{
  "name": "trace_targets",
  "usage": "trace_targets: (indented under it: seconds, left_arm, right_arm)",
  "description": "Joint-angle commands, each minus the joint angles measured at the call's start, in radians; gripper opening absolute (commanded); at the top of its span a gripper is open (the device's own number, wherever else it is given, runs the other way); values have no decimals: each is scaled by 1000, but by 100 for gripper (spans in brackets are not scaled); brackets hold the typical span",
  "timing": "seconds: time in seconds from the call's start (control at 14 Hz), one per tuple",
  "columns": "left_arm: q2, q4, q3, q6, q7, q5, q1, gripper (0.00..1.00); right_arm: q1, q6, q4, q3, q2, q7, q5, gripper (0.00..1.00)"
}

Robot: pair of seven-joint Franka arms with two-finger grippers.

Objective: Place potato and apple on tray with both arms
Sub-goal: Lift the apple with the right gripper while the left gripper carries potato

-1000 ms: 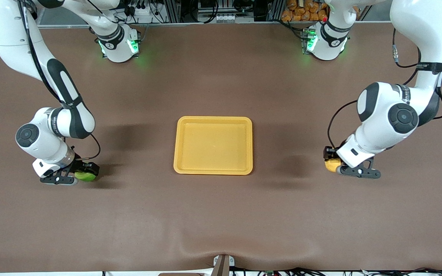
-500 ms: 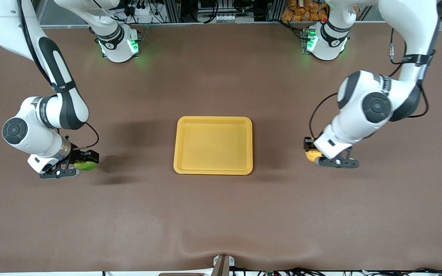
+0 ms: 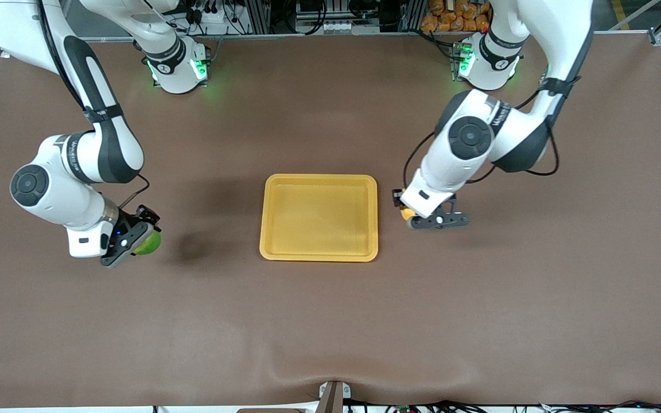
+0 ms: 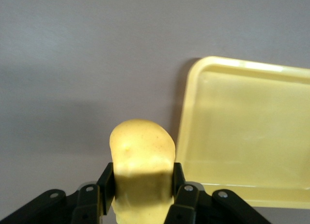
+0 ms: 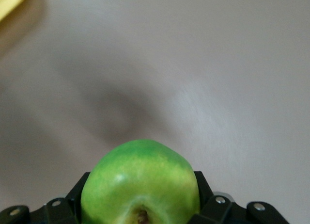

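Both arms have swung their loads toward the shallow rectangular yellow-orange plastic tray (image 3: 318,217) since the earlier frame, the left covering far more ground. Nearest the front camera, the right gripper (image 3: 135,236) is pinching the round bright green apple (image 3: 148,244) over bare table well apart from the tray, while the left gripper (image 3: 408,210) is clamping the lumpy, matte yellow potato (image 4: 142,161) just beside the tray's rim. This looks like the carrying step, so each arm is probably needing to travel over the tray, lower and release.
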Motion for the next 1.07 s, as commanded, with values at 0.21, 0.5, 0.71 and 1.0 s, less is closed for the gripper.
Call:
trace_targets:
  seconds: [0.21, 0.5, 0.71, 1.0]
  left_arm:
    - [147, 155, 4, -19, -193, 86, -99, 0]
    - [223, 190, 10, -12, -282, 153, -165, 0]
    - [279, 230, 10, -9, -276, 159, -196, 0]
    - [317, 244, 10, -4, -262, 234, -210, 0]
  right_arm:
    - [26, -11, 68, 100, -24, -319, 18, 0]
    - [109, -14, 103, 104, -20, -330, 13, 0]
    - [207, -16, 97, 103, -18, -319, 9, 0]
    - [254, -4, 65, 103, -1, -279, 9, 0]
